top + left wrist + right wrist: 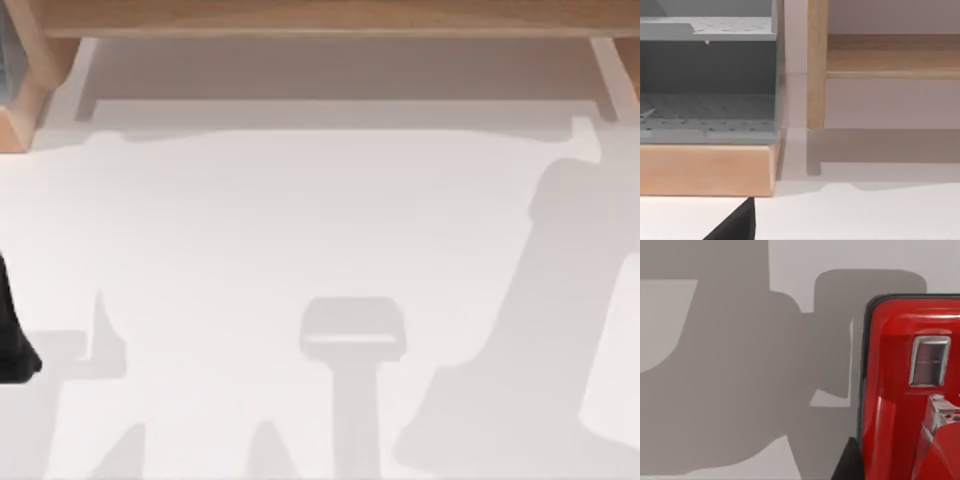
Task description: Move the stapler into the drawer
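Red stapler [900, 390] looms right under the right wrist camera above the white table [805, 265]. Wooden shelf frame sits at twelve o'clock. Can't tell either gripper's grip.

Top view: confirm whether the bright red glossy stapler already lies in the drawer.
No: the view shows nothing red there.
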`<action>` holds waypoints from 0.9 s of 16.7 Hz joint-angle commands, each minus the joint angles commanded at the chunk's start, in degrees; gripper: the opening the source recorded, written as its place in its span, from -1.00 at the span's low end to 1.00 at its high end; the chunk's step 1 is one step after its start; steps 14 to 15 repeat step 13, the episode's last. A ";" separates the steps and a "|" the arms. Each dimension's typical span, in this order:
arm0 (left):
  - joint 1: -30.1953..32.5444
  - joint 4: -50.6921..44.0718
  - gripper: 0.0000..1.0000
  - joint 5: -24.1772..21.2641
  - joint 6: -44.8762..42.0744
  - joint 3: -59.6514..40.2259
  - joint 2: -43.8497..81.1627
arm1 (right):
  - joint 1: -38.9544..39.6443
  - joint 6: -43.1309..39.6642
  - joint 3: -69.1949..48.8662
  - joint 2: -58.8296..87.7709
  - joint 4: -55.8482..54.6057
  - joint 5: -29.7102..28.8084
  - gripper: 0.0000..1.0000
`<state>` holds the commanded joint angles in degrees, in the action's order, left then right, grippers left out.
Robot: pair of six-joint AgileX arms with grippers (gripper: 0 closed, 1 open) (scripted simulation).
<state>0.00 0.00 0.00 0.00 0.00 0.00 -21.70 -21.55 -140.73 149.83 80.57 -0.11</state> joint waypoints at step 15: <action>0.00 0.00 1.00 0.00 0.00 0.00 0.00 | 0.00 0.00 0.00 0.00 0.00 0.00 1.00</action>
